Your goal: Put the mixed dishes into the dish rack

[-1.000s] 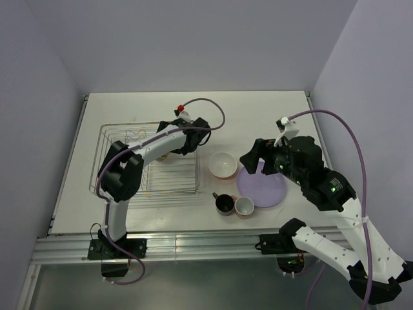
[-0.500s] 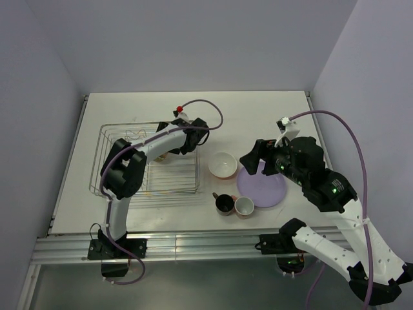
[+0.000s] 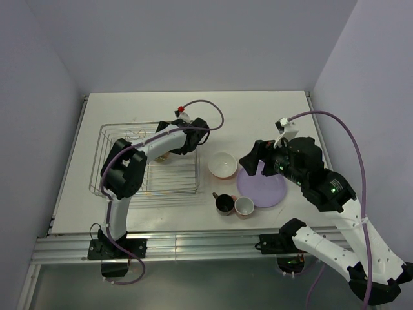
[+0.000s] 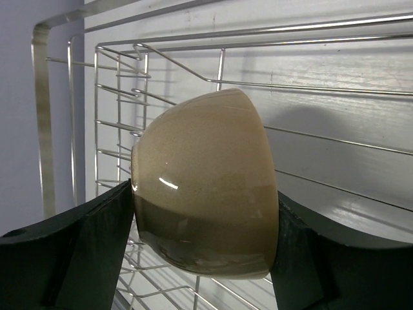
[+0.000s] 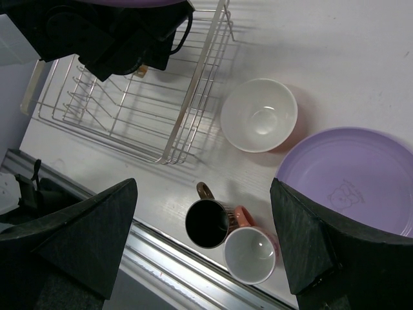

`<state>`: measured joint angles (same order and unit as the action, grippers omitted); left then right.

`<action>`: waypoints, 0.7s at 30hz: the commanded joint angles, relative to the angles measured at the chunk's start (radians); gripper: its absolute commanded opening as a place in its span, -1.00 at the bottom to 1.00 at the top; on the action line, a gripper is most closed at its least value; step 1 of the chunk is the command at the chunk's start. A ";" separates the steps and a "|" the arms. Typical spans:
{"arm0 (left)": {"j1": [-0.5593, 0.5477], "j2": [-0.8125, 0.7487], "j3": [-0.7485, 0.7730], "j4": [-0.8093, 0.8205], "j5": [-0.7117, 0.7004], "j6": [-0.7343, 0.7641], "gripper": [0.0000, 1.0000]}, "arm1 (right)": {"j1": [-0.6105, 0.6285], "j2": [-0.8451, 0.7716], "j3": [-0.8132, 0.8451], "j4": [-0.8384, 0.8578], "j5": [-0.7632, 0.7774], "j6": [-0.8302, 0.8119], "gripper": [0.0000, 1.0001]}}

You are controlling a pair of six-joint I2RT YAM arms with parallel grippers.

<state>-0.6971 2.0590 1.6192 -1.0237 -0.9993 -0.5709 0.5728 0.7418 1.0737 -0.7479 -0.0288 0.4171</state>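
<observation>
We've got the left gripper opening around the beige bowl on edge inside the dish rack, so we'd check it's seated between prongs before backing away; the right gripper hangs wide open, empty.

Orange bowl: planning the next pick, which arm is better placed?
Right: the open right end effector hovers near the orange bowl; the left end effector straddles the beige bowl inside the dish rack.

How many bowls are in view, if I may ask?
2: the beige bowl between the left tool's fingers in the dish rack; the orange bowl beside the lilac plate.
</observation>
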 commanded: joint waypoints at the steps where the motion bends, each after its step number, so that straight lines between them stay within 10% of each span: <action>1: -0.004 -0.056 -0.016 0.056 0.019 0.039 0.62 | -0.008 -0.005 -0.001 0.024 -0.011 -0.015 0.82; 21: -0.005 -0.175 -0.091 0.209 0.336 0.138 0.99 | -0.010 0.047 0.000 -0.016 0.055 -0.018 0.82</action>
<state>-0.6979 1.9594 1.5291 -0.8711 -0.7731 -0.4526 0.5705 0.7700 1.0729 -0.7517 -0.0170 0.4171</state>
